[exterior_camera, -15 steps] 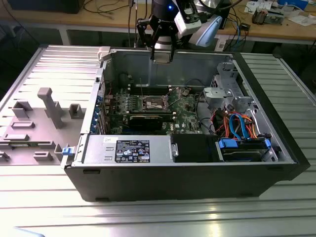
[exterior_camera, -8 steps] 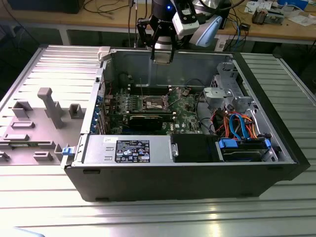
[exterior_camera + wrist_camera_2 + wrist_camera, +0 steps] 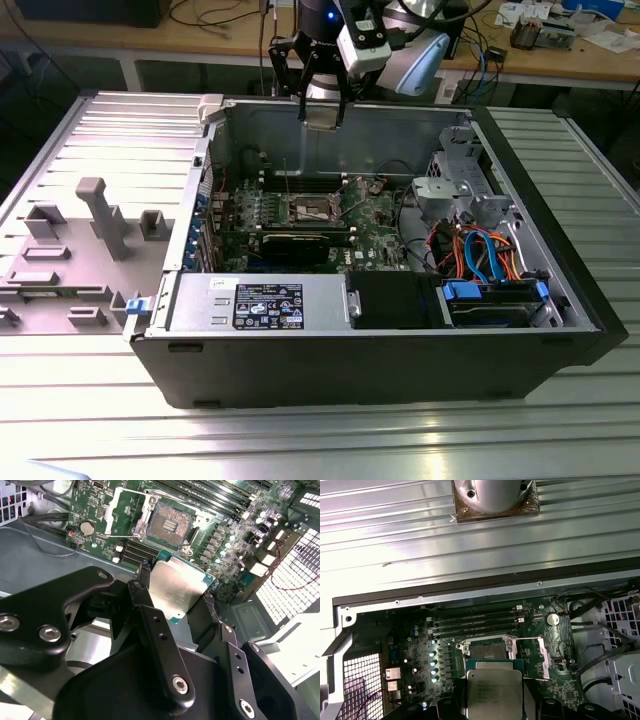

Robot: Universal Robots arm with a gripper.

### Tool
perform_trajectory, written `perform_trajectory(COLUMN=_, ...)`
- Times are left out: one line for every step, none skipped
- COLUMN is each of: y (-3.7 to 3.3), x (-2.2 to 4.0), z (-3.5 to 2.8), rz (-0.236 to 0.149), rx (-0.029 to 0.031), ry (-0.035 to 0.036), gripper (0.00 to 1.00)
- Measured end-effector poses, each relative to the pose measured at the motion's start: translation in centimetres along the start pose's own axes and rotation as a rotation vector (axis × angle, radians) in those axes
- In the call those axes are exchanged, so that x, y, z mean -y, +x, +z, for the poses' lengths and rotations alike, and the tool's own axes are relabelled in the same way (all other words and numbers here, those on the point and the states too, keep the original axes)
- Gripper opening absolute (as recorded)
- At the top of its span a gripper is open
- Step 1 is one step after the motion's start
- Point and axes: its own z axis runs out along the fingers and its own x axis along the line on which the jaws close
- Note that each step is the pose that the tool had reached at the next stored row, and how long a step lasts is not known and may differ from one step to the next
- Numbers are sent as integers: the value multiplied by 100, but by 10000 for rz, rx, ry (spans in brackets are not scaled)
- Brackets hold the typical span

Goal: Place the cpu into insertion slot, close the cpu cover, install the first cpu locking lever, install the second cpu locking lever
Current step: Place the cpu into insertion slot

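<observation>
- Hanging above the back wall of the open computer case [image 3: 400,350] in the exterior view: gripper [image 3: 322,108], fingers drawn in on the cpu [image 3: 323,117], chip pinched by two opposite edges and held roughly level.
- Same view: insertion slot [image 3: 312,208] down on the green motherboard [image 3: 375,215], well below the held chip and a little nearer the camera. Clearly apart, nothing seated in the socket.
- Looking past the black fingers [image 3: 150,620] in the second wrist view: cpu [image 3: 177,595] clamped between the two tips, dull silver face toward the camera, gripper [image 3: 176,586] closed only to the chip's width.
- Beyond the chip there: insertion slot [image 3: 170,522] bare, dark gold-flecked centre exposed. cpu cover [image 3: 112,505] lying open just beside the socket, with board showing through its window.
- Judged from that view: chip's edges roughly parallel to the socket's edges. Socket lying ahead of the fingertips, not straight under them, with open air between.
- Turning to the first wrist view: cpu [image 3: 494,692] close to the camera, gripper [image 3: 494,706] dark on either side of it.
- Just past the chip's far edge there: insertion slot [image 3: 487,651], empty, with cpu cover [image 3: 542,657] folded out beside it, leaving the socket unobstructed.
</observation>
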Motion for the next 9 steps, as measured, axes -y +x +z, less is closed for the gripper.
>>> perform_trajectory(y=0, x=0, z=0, rz=1, rx=0, ry=0, gripper=54)
perform_trajectory(y=0, x=0, z=0, rz=2, rx=1, ry=0, gripper=54)
perform_trajectory(y=0, x=0, z=0, rz=2, rx=0, ry=0, gripper=54)
perform_trajectory(y=0, x=0, z=0, rz=2, rx=0, ry=0, gripper=54)
perform_trajectory(y=0, x=0, z=0, rz=2, rx=1, ry=0, gripper=54)
perform_trajectory(y=0, x=0, z=0, rz=2, rx=1, ry=1, gripper=54)
perform_trajectory(y=0, x=0, z=1, rz=2, rx=1, ry=1, gripper=54)
perform_trajectory(y=0, x=0, z=1, rz=15, rx=2, ry=1, gripper=54)
perform_trajectory(y=0, x=0, z=2, rz=43, rx=4, ry=1, gripper=54)
